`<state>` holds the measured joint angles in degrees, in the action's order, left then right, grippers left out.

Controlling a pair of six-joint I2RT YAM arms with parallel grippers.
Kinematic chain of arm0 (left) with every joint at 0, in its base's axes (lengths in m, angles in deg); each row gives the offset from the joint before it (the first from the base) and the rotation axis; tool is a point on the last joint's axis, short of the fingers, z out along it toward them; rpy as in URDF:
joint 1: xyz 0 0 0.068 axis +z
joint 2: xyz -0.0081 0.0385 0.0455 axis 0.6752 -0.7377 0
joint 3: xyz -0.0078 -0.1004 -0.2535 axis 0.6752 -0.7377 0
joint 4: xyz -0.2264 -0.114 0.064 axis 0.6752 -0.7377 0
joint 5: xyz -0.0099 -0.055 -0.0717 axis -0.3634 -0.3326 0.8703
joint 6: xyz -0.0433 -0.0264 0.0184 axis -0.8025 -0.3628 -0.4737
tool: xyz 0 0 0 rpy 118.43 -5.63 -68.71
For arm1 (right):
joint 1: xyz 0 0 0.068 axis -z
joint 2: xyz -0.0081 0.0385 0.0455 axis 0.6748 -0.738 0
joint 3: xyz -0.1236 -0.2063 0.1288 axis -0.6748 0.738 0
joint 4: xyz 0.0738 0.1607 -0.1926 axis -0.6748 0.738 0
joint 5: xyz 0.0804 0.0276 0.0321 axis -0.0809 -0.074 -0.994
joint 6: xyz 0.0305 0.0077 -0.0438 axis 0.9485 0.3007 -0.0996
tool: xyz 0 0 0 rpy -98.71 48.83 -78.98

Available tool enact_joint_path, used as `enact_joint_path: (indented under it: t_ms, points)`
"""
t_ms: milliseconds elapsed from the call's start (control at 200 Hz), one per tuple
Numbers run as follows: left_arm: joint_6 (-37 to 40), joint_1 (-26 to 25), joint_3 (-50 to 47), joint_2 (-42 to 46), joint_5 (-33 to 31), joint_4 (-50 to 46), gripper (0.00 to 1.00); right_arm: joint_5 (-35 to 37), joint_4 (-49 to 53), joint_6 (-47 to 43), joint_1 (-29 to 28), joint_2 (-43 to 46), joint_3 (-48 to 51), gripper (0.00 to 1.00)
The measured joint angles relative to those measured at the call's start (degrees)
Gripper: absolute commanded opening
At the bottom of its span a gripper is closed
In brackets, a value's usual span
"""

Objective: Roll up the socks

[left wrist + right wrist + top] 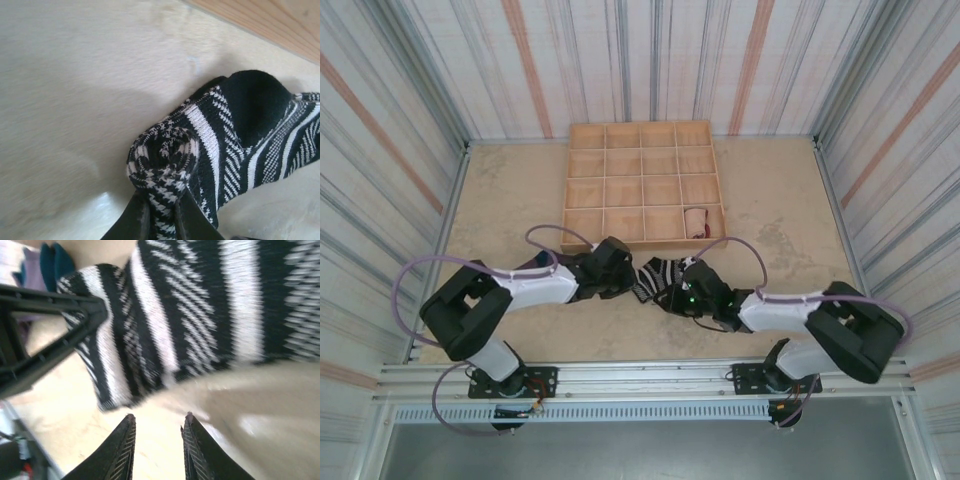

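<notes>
The black-and-white striped sock [655,272] lies on the table between the two grippers, just in front of the tray. In the left wrist view its near end is wound into a tight roll [162,155], and my left gripper [162,200] is shut on the fabric just below that roll. My right gripper [157,417] stands open over bare table, a short way back from the sock's edge [165,315], with nothing between its fingers. A purple sock with teal [42,262] peeks in behind. A rolled peach sock [695,222] sits in a front-right compartment of the tray.
The wooden grid tray [582,190] stands at the back middle of the table, its edge [270,20] close to the sock. The left gripper's black frame [45,335] crosses the right wrist view on the left. Striped walls enclose the table.
</notes>
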<state>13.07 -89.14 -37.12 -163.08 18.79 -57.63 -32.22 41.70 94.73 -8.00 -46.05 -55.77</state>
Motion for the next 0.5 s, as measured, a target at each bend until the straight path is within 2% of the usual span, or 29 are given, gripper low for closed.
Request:
enact_joint_path:
  t_ms: [105,235,501]
  points:
    - [-2.36,0.07,-0.94,1.36,0.00,-1.92,0.00,6.19,10.32,-4.83,-3.17,4.31,-1.73,0.38]
    - [-4.81,-0.74,-1.33,3.06,-0.02,-4.26,0.00,15.47,18.95,-10.93,-10.69,6.69,-5.03,0.43]
    - [-7.82,-2.12,-3.96,6.73,0.02,-6.75,0.00,31.65,21.81,-22.45,-23.78,4.07,-10.97,0.53]
